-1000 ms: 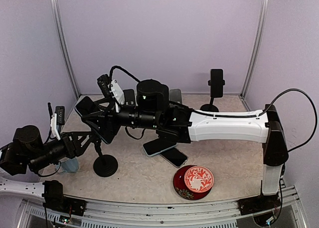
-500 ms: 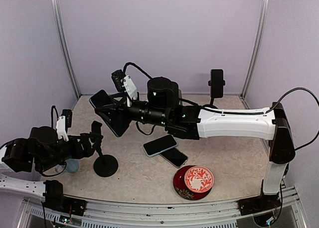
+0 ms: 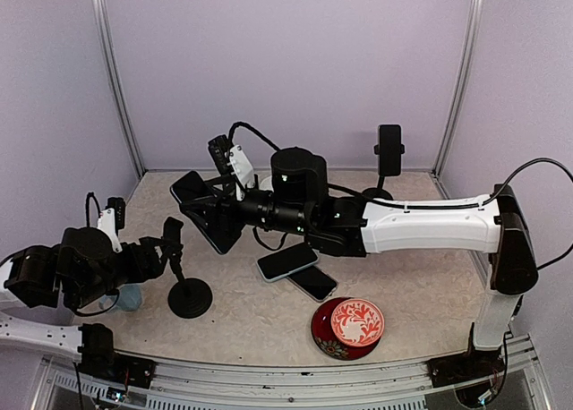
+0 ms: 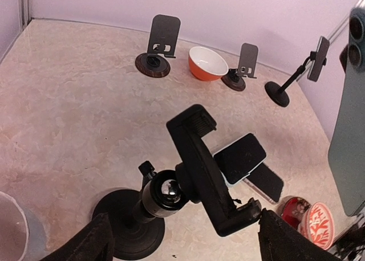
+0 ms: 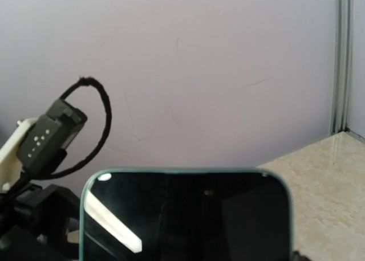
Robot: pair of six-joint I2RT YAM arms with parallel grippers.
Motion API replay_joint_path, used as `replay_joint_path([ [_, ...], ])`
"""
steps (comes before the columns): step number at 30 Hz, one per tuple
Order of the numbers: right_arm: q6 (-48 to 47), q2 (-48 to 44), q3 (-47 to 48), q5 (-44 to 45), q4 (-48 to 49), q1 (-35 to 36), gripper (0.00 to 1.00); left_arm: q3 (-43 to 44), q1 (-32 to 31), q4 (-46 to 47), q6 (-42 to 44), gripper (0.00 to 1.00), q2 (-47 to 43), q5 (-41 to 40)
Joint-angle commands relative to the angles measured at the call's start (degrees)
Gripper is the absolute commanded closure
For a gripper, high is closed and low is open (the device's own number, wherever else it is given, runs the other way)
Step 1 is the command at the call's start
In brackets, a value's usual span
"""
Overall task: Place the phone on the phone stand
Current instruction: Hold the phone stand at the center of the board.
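Right end effector (image 3: 221, 215) is shut on the phone (image 3: 202, 209), which it holds in the air, tilted, up and to the right of the clamp head of the phone stand (image 4: 197, 170). Compared with one second ago, the phone has drawn back toward the right: it then sat close against the clamp head, and now stands apart from it with a visible gap. Judgement: the phone is not seated, the approach appears to have been backed off for a fresh line-up, and the placement is yet to be done. In the right wrist view only the top of the dark screen shows, so the grip itself cannot be checked there. Left end effector (image 3: 157, 253) is spread wide, one finger (image 4: 97, 244) to each side of the stand near the clamp's lower end. No firm contact can be confirmed, so the stand appears unsteadied. Its tip has stayed by the stand and come down slightly. The right arm rises upright from its base at the near right, then runs level across the surface (image 3: 421, 285) to the left, passing over two spare phones (image 3: 286, 260) lying flat. The left arm sits low and folded at the near left, pointing right toward the stand. The clamp head is canted, so the phone's edges need matching to its jaws.
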Motion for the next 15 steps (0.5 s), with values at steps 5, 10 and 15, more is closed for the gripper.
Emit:
replay_joint_path([
  [5, 0.7, -5.0, -2.4, 0.7, 6.6, -0.1, 0.46, 0.2, 0.4, -2.7, -3.8, 0.33, -2.0, 1.8],
  [10, 0.8, -5.9, -3.3, 0.6, 6.8, -0.2, 0.46, 1.7, 0.4, -6.2, -5.8, 0.32, -1.2, 2.5],
  [15, 0.9, -6.9, -4.8, 1.2, 7.5, -0.1, 0.46, 3.5, 0.4, -11.4, -10.5, 0.26, -2.0, 0.0],
])
